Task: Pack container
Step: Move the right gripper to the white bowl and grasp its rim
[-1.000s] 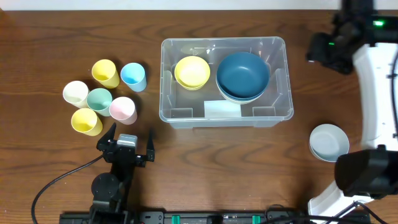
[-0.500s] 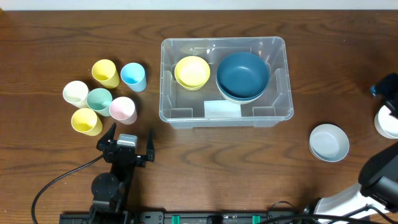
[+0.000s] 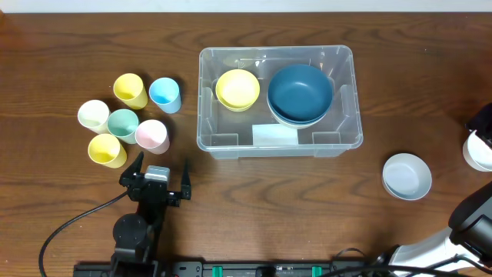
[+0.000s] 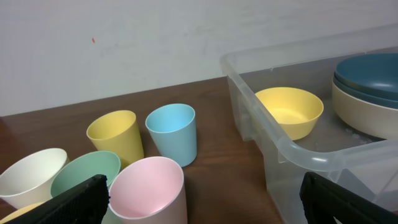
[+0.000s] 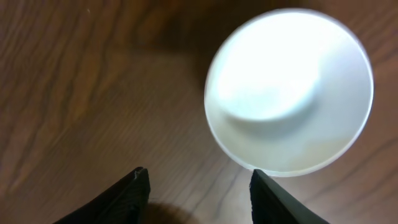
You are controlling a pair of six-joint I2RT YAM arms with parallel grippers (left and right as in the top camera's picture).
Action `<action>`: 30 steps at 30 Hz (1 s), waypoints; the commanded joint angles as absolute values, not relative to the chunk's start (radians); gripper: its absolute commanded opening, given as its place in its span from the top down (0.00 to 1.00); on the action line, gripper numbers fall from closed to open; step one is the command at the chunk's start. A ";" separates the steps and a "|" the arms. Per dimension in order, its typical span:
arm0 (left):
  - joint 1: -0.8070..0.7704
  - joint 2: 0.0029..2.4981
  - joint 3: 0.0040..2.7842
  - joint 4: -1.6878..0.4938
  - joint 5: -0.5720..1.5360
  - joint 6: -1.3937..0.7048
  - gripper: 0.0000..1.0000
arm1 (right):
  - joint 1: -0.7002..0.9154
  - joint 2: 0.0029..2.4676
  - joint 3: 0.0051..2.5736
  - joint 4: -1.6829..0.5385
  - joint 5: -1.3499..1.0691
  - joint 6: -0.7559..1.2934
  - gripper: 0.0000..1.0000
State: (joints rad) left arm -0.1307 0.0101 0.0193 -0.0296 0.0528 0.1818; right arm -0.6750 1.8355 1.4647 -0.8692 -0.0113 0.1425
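The clear container (image 3: 204, 100) stands mid-table and holds a yellow bowl (image 3: 237, 89) and a dark blue bowl (image 3: 300, 94) stacked on a paler one. In the left wrist view its near corner (image 4: 292, 146) is at the right. A white bowl (image 3: 407, 176) sits on the table at the front right. In the right wrist view another white bowl (image 5: 289, 90), at the right edge of the table, lies just beyond my open, empty right gripper (image 5: 199, 177). My left gripper (image 3: 157, 178) is open and empty, just in front of the cups.
Several cups stand left of the container: yellow (image 3: 131, 90), blue (image 3: 165, 95), white (image 3: 94, 115), green (image 3: 122, 121), pink (image 3: 152, 135) and another yellow (image 3: 106, 150). My right arm (image 3: 478, 142) shows at the right edge.
My right arm has swung from the far right corner down toward the front right, mostly leaving the overhead view. The left arm, bowls and cups have not moved.
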 commanded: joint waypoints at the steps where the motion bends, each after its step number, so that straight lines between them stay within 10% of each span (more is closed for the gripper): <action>1: -0.125 0.004 0.004 -0.067 0.052 0.186 0.02 | -0.681 1.835 1.431 -0.837 -0.026 0.068 0.46; 24: -0.125 0.004 0.004 -0.067 0.052 0.186 0.02 | -0.689 1.981 1.391 -0.764 -0.004 0.074 0.51; 30: -0.125 0.004 0.004 -0.067 0.052 0.186 0.02 | -0.689 1.987 1.391 -0.746 -0.004 0.078 0.70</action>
